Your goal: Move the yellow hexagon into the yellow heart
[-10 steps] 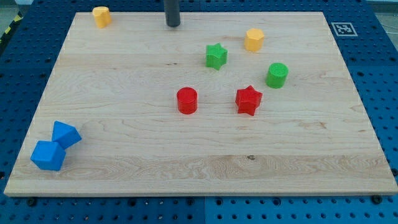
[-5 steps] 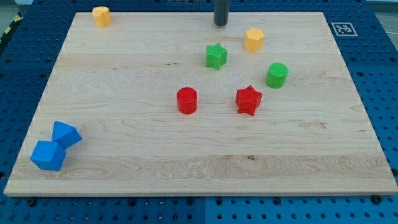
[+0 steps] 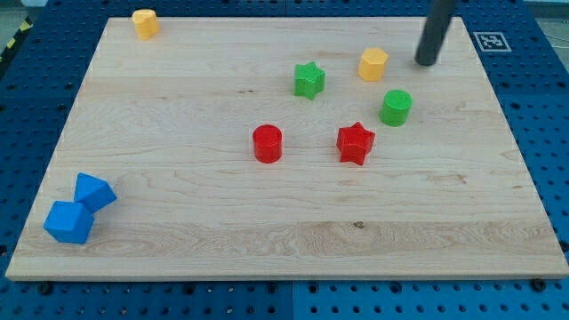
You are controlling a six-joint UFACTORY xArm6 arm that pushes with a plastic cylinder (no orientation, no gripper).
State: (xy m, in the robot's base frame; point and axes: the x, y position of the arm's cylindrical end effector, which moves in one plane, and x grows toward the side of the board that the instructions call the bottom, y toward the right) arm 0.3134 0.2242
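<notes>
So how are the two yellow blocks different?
The yellow hexagon sits near the view's upper right, close to my tip and the green star. The other yellow block sits alone at the top left corner, far from my tip. Both are yellow and look similar in size.

Your table (image 3: 267,222) is a pale wooden board on a blue pegboard base (image 3: 27,80), with a black-and-white tag (image 3: 490,41) at its top-right corner. At the view's top left sits a yellow heart (image 3: 145,22); right of centre you have a yellow hexagon (image 3: 373,64), green star (image 3: 308,80), green cylinder (image 3: 396,108), red cylinder (image 3: 267,143) and red star (image 3: 355,142), all apart. At bottom left, two blue blocks touch: one (image 3: 93,191) above, one (image 3: 68,222) below.
</notes>
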